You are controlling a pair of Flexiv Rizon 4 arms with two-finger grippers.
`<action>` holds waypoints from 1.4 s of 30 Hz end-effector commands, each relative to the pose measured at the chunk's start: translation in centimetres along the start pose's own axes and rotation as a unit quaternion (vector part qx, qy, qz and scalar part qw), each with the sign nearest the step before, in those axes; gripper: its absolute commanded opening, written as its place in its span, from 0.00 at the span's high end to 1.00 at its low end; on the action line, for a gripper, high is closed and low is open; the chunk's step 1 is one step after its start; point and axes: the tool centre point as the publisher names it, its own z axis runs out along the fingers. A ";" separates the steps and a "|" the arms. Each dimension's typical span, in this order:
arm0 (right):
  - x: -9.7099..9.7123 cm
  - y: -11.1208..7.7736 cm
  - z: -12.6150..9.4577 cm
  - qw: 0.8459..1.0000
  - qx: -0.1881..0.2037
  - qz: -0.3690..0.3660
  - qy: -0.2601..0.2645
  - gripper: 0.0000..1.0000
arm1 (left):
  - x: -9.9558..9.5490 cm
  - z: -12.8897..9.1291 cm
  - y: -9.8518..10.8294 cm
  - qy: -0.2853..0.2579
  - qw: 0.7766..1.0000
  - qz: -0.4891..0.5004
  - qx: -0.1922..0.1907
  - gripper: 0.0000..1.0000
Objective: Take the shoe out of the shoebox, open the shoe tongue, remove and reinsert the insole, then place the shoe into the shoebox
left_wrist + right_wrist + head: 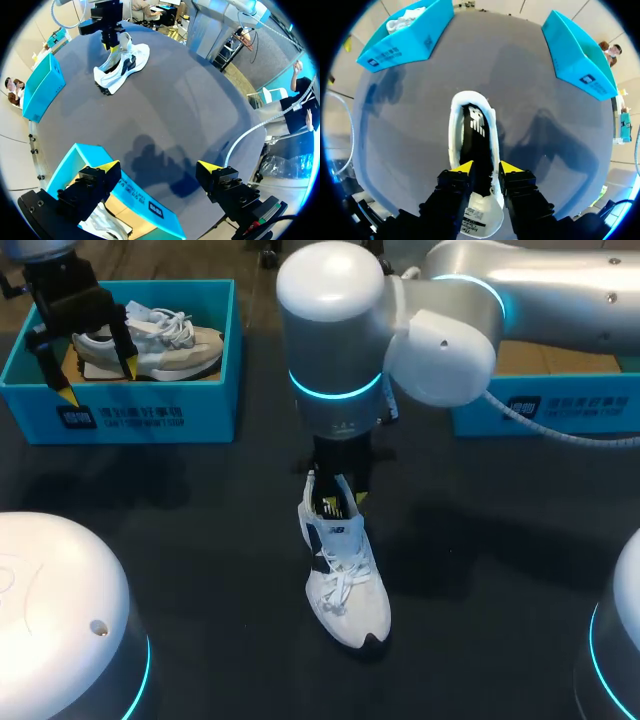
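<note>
A fixed head camera looks down from above and behind on the table (200,540). The right wrist camera peers close into the white shoe (472,132); the left, raised over a blue shoebox (137,200), views that shoe from afar.

There are two shoes: a white shoe (347,585) out on the one dark table (200,540), and a grey-and-white shoe (150,340) lying in a box. One black insole (476,125) shows inside the white shoe. There are two blue shoeboxes: the left shoebox (150,415) holds the second shoe, and the right shoebox (560,415) is partly hidden behind an arm. Two arms come in, the left arm (45,265) and the right arm (540,285), and they carry two claws, the left claw (97,382) and the right claw (486,168).
</note>
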 end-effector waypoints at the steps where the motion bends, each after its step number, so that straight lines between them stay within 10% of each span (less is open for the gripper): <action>1: 1.3 0.6 0.0 1.000 -0.004 -0.008 -0.011 0.70 | 0.0 -0.1 0.1 0.001 1.000 0.000 -0.001 0.00; 6: 1.5 1.0 0.5 0.999 -0.016 -0.029 0.004 0.76 | 0.0 -0.1 0.1 0.001 1.000 0.000 -0.001 0.00; 8: 1.6 1.2 0.7 0.999 -0.017 -0.034 0.008 1.00 | 0.0 -0.1 0.1 0.001 1.000 0.000 -0.001 0.00; 42: 2.5 5.0 5.9 0.987 -0.091 -0.128 -0.019 1.00 | 0.0 -0.1 0.1 0.001 1.000 0.000 -0.001 0.00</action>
